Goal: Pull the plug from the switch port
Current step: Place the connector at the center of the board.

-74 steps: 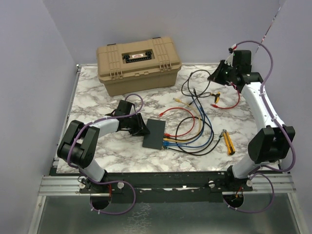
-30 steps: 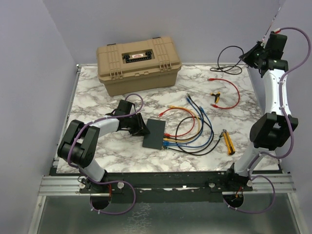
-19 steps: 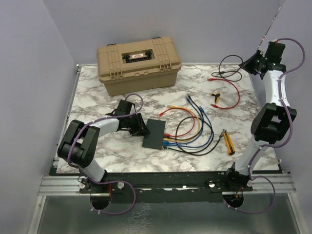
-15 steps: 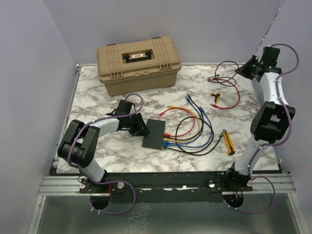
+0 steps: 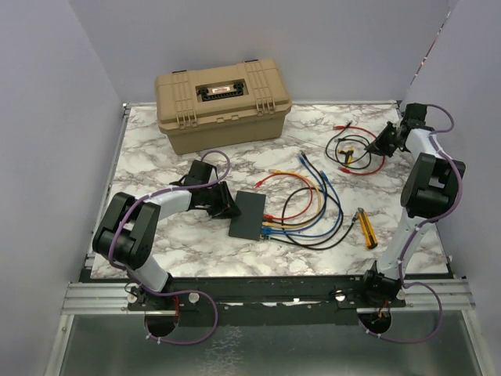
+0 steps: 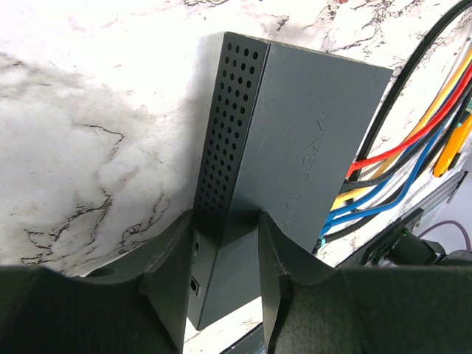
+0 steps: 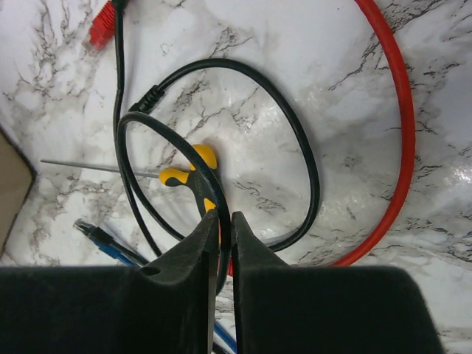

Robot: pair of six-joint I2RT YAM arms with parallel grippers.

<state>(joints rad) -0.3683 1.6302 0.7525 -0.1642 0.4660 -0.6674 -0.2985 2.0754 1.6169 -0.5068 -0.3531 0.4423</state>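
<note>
The switch [image 5: 249, 215], a flat black box, lies mid-table, and my left gripper [image 5: 227, 207] is shut on its left end. In the left wrist view both fingers press the switch [image 6: 310, 169] at its perforated edge. Red, yellow, blue and black cables [image 5: 305, 215] run from plugs [image 6: 354, 188] in its right edge. At the back right my right gripper [image 5: 374, 147] is low over the table, shut on a loose black cable [image 7: 295, 140]. That cable's plug [image 7: 147, 96] lies free on the marble.
A tan toolbox [image 5: 223, 102] stands at the back left. A loose red cable [image 5: 368, 131] curves round the black coil [image 5: 342, 141], beside a yellow-and-black tool [image 7: 190, 171]. A yellow utility knife [image 5: 366, 228] lies right of the cable bundle.
My right arm has come down from high at the back right to the table, carrying the black cable, whose coil now rests on the marble. The left arm and the switch have not moved.
</note>
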